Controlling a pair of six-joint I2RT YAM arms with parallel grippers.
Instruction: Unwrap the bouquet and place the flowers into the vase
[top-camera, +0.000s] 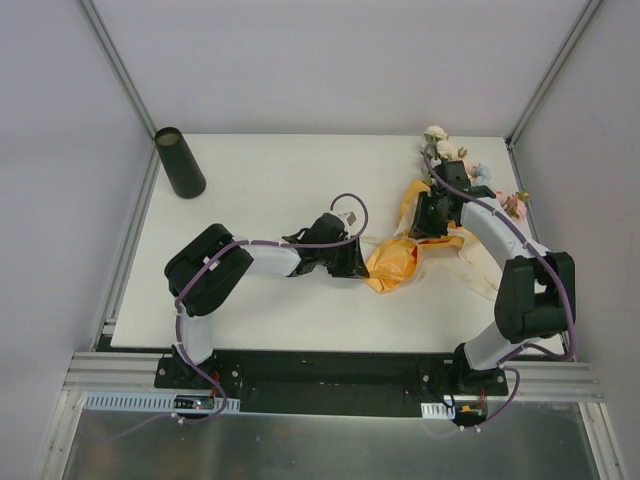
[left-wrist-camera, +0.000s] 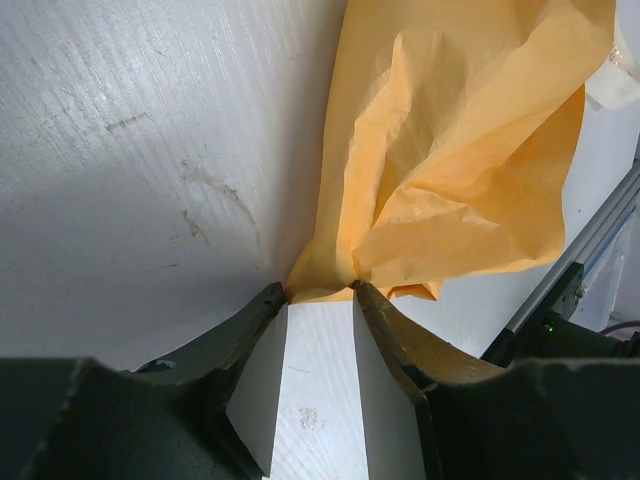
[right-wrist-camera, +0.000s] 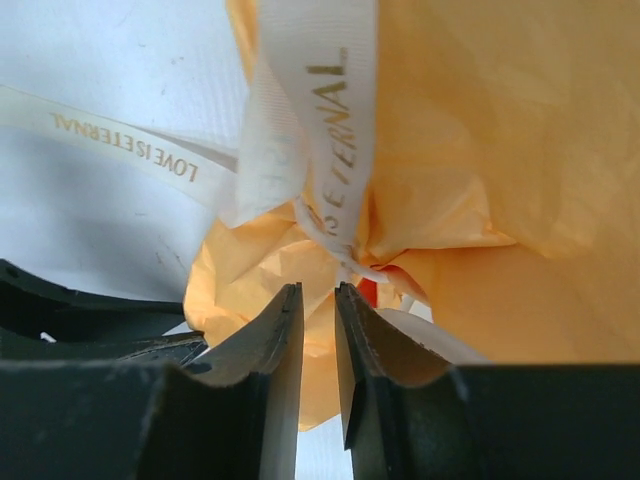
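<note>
The vase (top-camera: 180, 162) stands upright at the far left corner of the bench (top-camera: 260, 190), well apart from everything else. Toward the middle of the bench, the left fingers (left-wrist-camera: 262, 312) lie low and point right. Their tips are pinched on a gathered corner of the orange paper (left-wrist-camera: 450, 180), which spreads away from them in loose crumples. The bouquet (top-camera: 412, 196) lies on its side to the right of that. Its long axis runs on a slant, from this paper tail near the bench's middle up to the flowers (top-camera: 450, 160), whose heads reach the far right corner. The right fingers (right-wrist-camera: 285, 320) are over the bouquet's waist, nearly together, with their tips right at the knot of the cream ribbon (right-wrist-camera: 320, 90). I cannot tell whether they nip a strand of it. The wrapping is not yet off and the knot looks tied. Judging by this, the next move depends on the ribbon lying straight ahead of the right fingers while the left ones anchor the paper. The left arm is nearer the vase, the right nearer the flower heads.
</note>
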